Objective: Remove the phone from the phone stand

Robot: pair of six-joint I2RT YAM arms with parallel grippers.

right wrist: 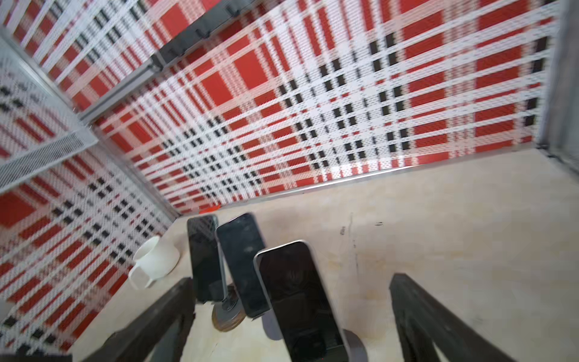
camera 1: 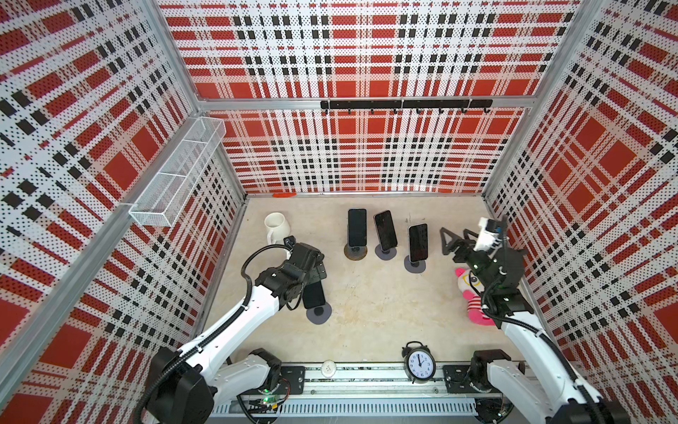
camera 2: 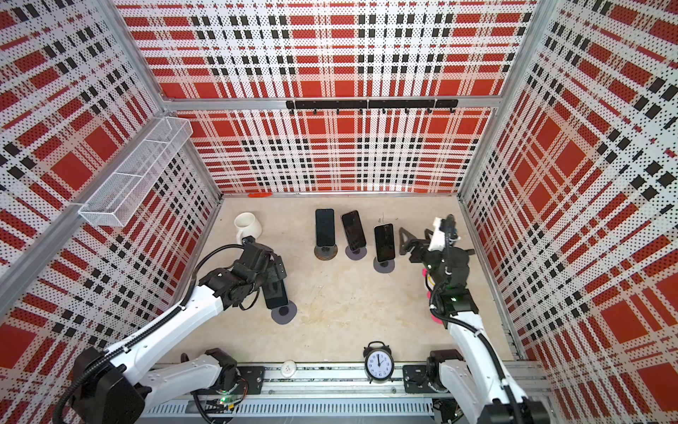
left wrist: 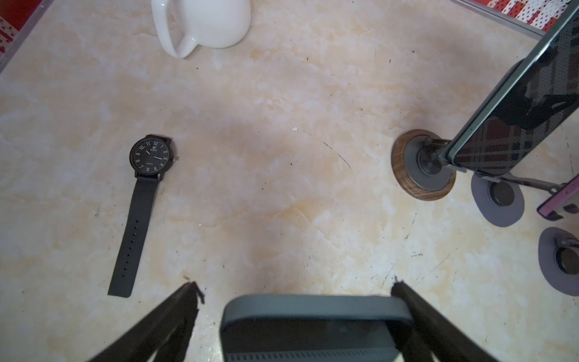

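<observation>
Top views: my left gripper (camera 1: 316,272) sits over the top end of the phone (camera 1: 314,295). The phone leans on its phone stand (camera 1: 319,313), whose round grey base is on the table (camera 1: 367,312), left of centre. The wrist hides the fingers from above, so I can't tell the jaw gap here. Three back phones (camera 1: 385,230) stand in a row near the back wall, each on its own stand. My right gripper (camera 1: 448,242) hangs in the air just beside the rightmost one, jaws wide apart, holding nothing. Mug (camera 2: 247,224) back left, alarm clock (camera 2: 379,363) on the front rail, plush toy (camera 1: 471,293) partly under the right arm.

Left wrist: the fingers (left wrist: 188,301) are spread either side of the phone's top edge. One finger touches the phone's side, the other has a clear gap, so the jaws are apart, not clamped. A watch (left wrist: 150,156) lies flat on the table, with the mug beyond it.

Right wrist: blurred. Both fingers (right wrist: 407,301) are far apart, gripping nothing. The back phones are ahead of them and the mug is off to the side.
</observation>
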